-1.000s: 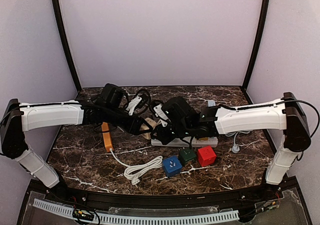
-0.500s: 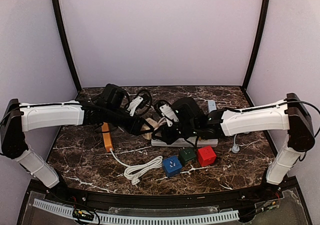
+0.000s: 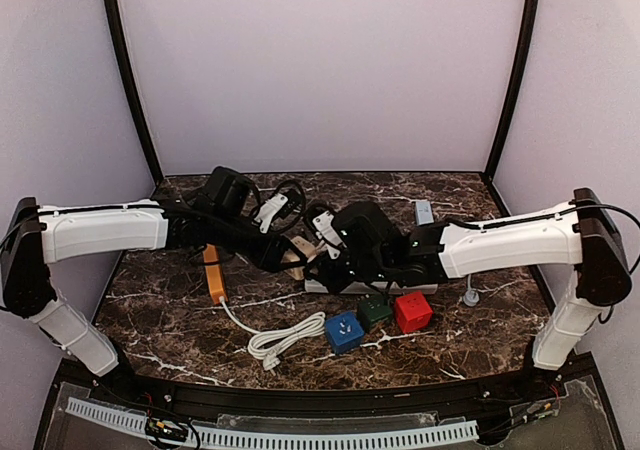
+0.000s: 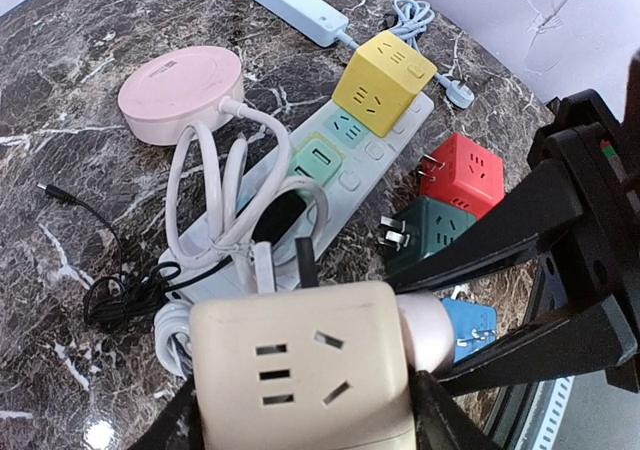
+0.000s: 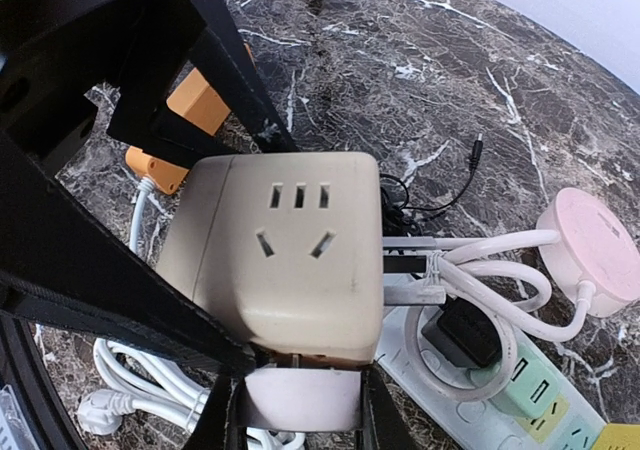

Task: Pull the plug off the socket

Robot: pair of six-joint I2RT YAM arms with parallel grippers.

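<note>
A beige cube socket is clamped between the fingers of my left gripper, which is shut on its two sides. A pale pink plug sits in the cube's side face, and a thin gap with metal prongs shows between plug and cube. My right gripper is shut on that plug. In the top view the two grippers meet above the table's middle, left and right, with the cube between them.
Under the cube lies a white power strip carrying a yellow cube, a black plug and white cable loops. A pink round hub, red, green and blue cubes, an orange strip and a coiled white cable lie around.
The right arm's wrist has shifted slightly over the power strip. Both grippers keep their holds, and the left arm has hardly moved.
</note>
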